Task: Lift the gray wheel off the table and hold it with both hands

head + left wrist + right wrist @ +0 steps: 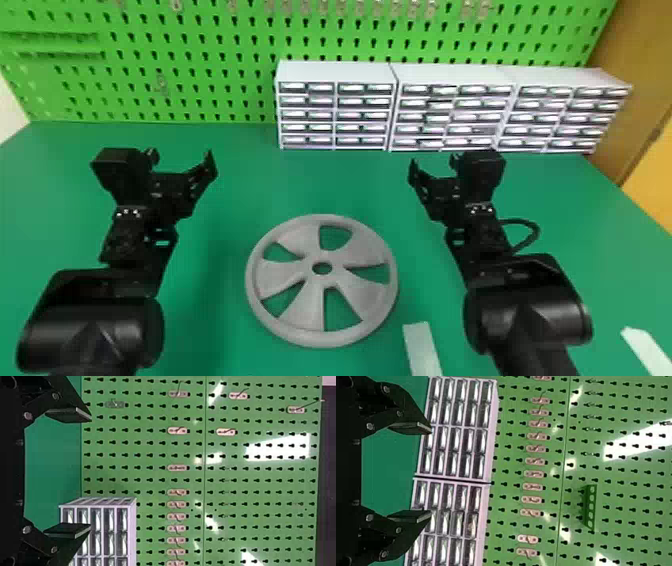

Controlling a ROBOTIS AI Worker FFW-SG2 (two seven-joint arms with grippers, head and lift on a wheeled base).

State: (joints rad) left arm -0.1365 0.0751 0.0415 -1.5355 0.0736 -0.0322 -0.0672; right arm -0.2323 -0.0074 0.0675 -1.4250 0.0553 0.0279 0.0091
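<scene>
Gray wheel (365, 250), one piece, five openings around a hub hole: lying flat on the green desk (215, 325), directly before the robot, no gripper touching it.

Left gripper (90, 472), one: hovering at the wheel's ten o'clock, well apart from the rim; its jaws are standing wide, with nothing between them.

Right gripper (430, 471), one: hovering between the wheel's one and two o'clock, likewise apart; its jaws are also standing wide and bare.

Pale strips, two: the nearer (422, 345) is lying just off the wheel's four o'clock, the farther (645, 345) between three and four.

Drawer cabinets (335, 107), in a row: standing between twelve and two o'clock, before a green pegboard (200, 95).

Step in hand, as judged: the approach, the grasp and lift yet remaining. The next move is calling for both arms to be coming back toward the robot, lowering, and closing on the rim near nine and three o'clock together. An uneven touch is risking a slide or tilt; a low right arm is risking a brush with the nearer strip.
</scene>
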